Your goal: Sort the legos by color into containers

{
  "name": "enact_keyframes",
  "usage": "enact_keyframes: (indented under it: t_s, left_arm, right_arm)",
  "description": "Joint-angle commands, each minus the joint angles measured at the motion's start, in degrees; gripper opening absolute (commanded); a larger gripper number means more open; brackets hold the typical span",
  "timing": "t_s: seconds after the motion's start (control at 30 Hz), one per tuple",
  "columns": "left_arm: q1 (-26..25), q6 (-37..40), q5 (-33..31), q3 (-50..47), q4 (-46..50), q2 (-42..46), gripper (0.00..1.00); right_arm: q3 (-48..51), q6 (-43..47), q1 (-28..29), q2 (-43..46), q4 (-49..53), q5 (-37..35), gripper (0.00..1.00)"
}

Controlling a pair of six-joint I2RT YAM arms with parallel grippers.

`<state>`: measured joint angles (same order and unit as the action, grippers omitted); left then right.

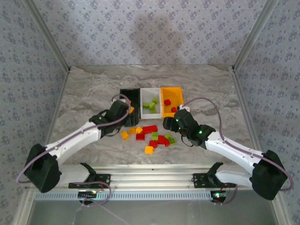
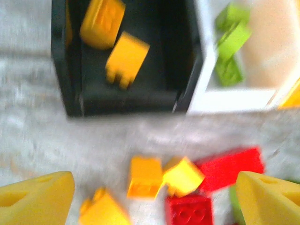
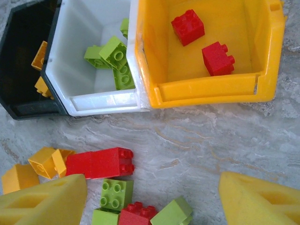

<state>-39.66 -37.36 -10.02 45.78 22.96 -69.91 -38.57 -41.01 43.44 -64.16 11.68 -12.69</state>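
about a dozen legos [image 1: 151,137] loose on the bench [image 1: 93,89], strewn just in front of the containers [image 1: 151,88]. among them, from the right wrist: a long red brick [image 3: 101,162], a lime green brick [image 3: 116,193] just below it, orange-yellow pieces [image 3: 44,161] touching its left end.

partway through the sort, judging by the bins: two orange-yellow bricks [image 2: 126,58] in the black bin [image 2: 65,70], several green bricks [image 3: 115,56] in the white bin [image 3: 103,101], two red bricks [image 3: 218,58] in the orange-yellow bin [image 3: 206,89].

left end effector [image 2: 154,187]: released, pads wide apart, nothing between them. hangs just short of the black bin's near wall, over orange-yellow and red pieces on the bench; blurred view, so no finer detail. right end effector [image 3: 153,180]: likewise spread and empty, poised over the red and green cluster near the bins.

step in hand, at a guess: choosing the next brick. calls for singling out one piece, lowering around it alone, closing, then carrying it to the bin that already has its colour. needs care, with so many pieces touching or crowded together; easy to nip two at once or shove a neighbour aside.

small, hard, glossy and studded; probably apt to twist or slip if caught by a corner.
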Motion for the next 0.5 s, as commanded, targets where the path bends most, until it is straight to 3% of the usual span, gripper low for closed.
enact_keyframes:
  t_s: [0.0,0.33,0.47]
  left_arm:
    - [-0.4,-3.7,0.6,-5.7,-0.3,2.0,0.90]
    - [1.2,-3.2,1.8,-11.0,-6.5,-4.5,0.83]
    - [3.2,-2.7,3.6,-11.6,-9.0,-7.4,0.72]
  right_arm:
    - [1.3,-1.1,0.4,0.1,-0.8,-0.9,0.76]
    - [1.5,-1.0,0.4,0.0,-0.7,-0.7,0.76]
    - [1.6,-0.9,0.5,0.7,-0.3,-1.0,0.76]
